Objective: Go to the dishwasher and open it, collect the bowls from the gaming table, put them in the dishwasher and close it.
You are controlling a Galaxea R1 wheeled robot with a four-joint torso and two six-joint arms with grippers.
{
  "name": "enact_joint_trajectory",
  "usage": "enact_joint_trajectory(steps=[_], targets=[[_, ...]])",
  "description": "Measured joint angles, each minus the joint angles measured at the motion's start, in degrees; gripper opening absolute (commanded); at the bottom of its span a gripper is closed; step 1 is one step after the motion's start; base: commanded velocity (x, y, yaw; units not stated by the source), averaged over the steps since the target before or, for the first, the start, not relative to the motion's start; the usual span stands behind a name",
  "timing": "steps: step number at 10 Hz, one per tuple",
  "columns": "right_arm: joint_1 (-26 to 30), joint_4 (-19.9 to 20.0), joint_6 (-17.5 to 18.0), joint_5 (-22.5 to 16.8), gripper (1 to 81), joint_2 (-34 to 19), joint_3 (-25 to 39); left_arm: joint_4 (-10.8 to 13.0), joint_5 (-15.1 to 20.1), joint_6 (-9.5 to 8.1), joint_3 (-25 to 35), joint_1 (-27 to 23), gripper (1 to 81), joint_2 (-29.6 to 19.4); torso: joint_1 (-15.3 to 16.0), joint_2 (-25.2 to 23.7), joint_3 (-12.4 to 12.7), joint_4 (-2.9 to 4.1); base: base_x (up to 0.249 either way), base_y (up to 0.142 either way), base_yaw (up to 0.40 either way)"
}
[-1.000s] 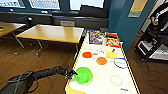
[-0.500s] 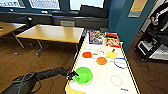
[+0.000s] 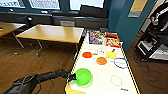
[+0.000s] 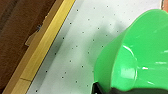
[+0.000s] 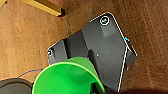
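The gaming table point(image 3: 105, 75) has a white top and a yellow edge and runs away from me. My left gripper point(image 3: 72, 77) is shut on the rim of a lime green bowl point(image 3: 83, 76) at the table's near left corner. In the left wrist view this bowl point(image 4: 140, 62) sits tilted over the white top point(image 4: 75, 37). Farther along lie a red-orange bowl point(image 3: 87, 54), an orange bowl point(image 3: 101, 60), a yellow bowl point(image 3: 111, 55) and a blue-rimmed bowl point(image 3: 121, 63). My right gripper point(image 5: 98, 90) holds another green bowl point(image 5: 65, 77) above the wooden floor. The dishwasher is out of view.
A wooden-topped table point(image 3: 50, 32) stands left of the gaming table, another point(image 3: 7, 26) at far left. Colourful boxes point(image 3: 113, 41) and a book point(image 3: 96, 37) lie at the gaming table's far end. A dark wheeled stand point(image 3: 152, 47) stands right. My own base point(image 5: 100, 50) shows below the right wrist.
My left gripper and its green bowl have shifted slightly toward the near edge of the table. The other bowls have not moved.
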Motion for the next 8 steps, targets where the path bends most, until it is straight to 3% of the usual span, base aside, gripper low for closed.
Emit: enact_joint_trajectory(steps=[5,8], targets=[[0.2,-0.2,0.1,-1.0,1.0,0.2,-0.3,1.3,0.7,0.05,17.5,-2.6,1.0,-10.0,0.0,0.0,0.0,0.00,0.000,0.000,0.000],[0.2,-0.2,0.1,-1.5,1.0,0.7,-1.0,3.2,0.5,0.07,29.3,-3.9,1.0,-21.0,0.0,0.0,0.0,0.00,0.000,0.000,0.000]])
